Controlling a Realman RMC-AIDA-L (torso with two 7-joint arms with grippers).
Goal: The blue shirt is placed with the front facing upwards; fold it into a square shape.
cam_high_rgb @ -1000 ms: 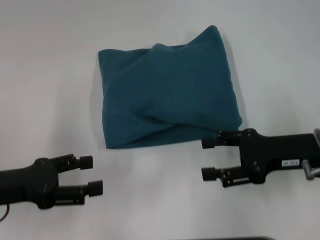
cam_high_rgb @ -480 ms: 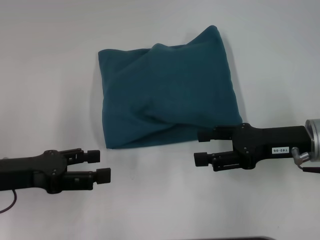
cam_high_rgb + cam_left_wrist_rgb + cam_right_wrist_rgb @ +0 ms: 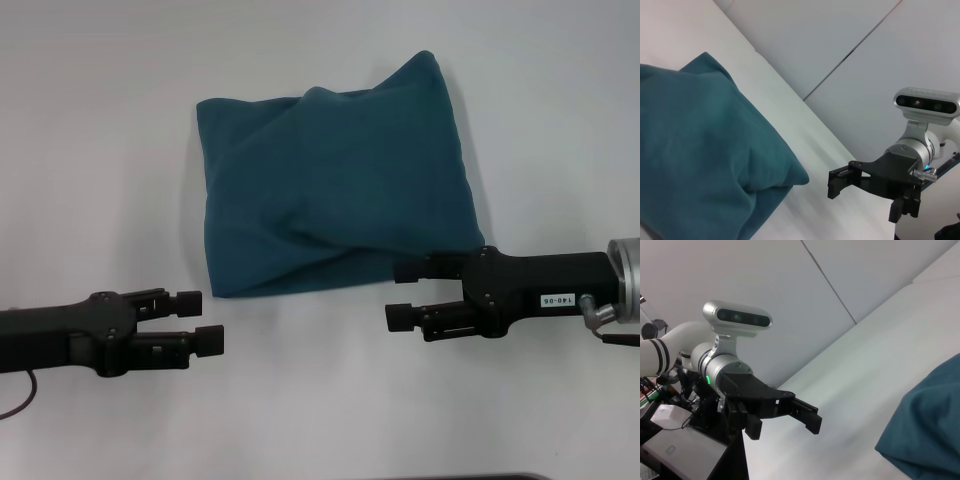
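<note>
While the cloth lies folded on the table, we note the following.

Shirt: we see the blue shirt (image 3: pixel 335 190) as a roughly square, puffy bundle lying near the middle of the white table (image 3: pixel 100 150), plain teal side up, with no lettering showing.
Shirt edges: we see its far right corner rise to a soft point, and a long crease run across the lower part of the bundle above its near edge.
Left gripper: we find the left gripper (image 3: pixel 198 321) low on the left of the head view, just off the bundle's near left corner and not touching it; its two fingers stand apart, with nothing between them.
Right gripper: we find the right gripper (image 3: pixel 402 295) on the right of the head view, at the bundle's near right corner; its far finger sits at the cloth's edge, though we cannot tell whether it touches, and its near finger is over bare table. Its fingers are spread and hold nothing.
Left wrist view: we see the shirt (image 3: pixel 700 150) filling the near side, one rounded corner reaching toward the right gripper (image 3: pixel 832 186), which hangs clear of the cloth.
Right wrist view: we see only a corner of the shirt (image 3: pixel 930 430), with the left gripper (image 3: pixel 785 424) well apart from it across the table (image 3: pixel 880 340).
</note>
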